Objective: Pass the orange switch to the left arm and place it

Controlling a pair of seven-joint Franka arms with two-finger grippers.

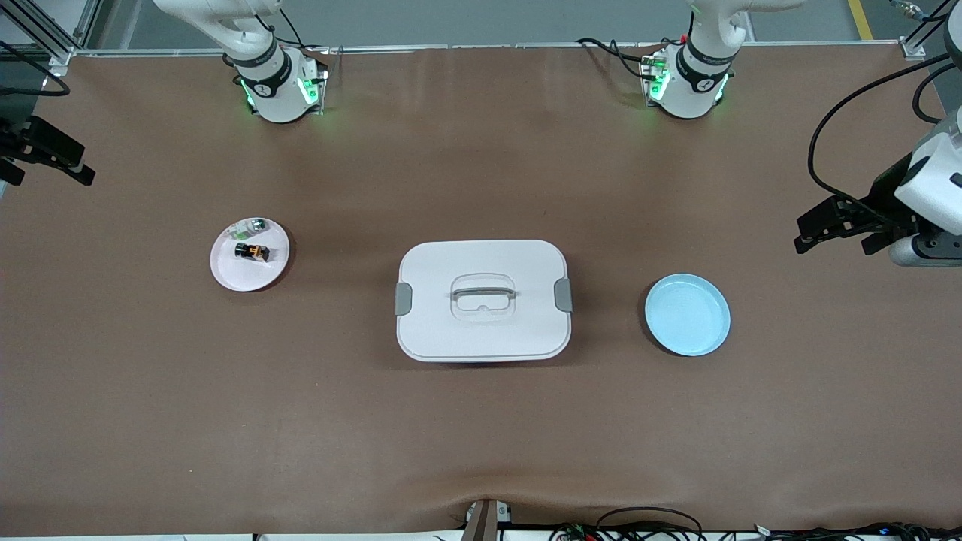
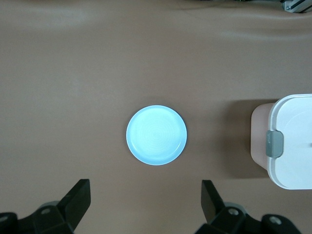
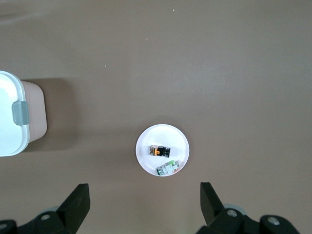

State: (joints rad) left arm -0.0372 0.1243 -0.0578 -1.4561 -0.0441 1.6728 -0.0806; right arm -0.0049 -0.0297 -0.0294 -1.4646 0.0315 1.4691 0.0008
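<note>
The orange switch (image 1: pixel 251 252), a tiny black part with an orange end, lies on a small white plate (image 1: pixel 233 274) toward the right arm's end of the table. The right wrist view shows the orange switch (image 3: pixel 160 151) on that white plate (image 3: pixel 165 135). My right gripper (image 1: pixel 71 165) hangs open and empty over the table's edge at that end; in its own view the right gripper (image 3: pixel 144 191) is apart from the plate. The white box (image 1: pixel 436 323) stands mid-table. My left gripper (image 1: pixel 808 234) hangs open and empty over the left arm's end of the table, and in its own view the left gripper (image 2: pixel 145 190) holds nothing.
A silvery-green component (image 1: pixel 254 225) shares the white plate, also the silvery-green component (image 3: pixel 169 168) in the right wrist view. A light blue plate (image 1: pixel 688 314) sits between the box and the left arm's end, with nothing on this blue plate (image 2: pixel 156 135). Both wrist views show a box end (image 2: pixel 292 141), (image 3: pixel 9 136).
</note>
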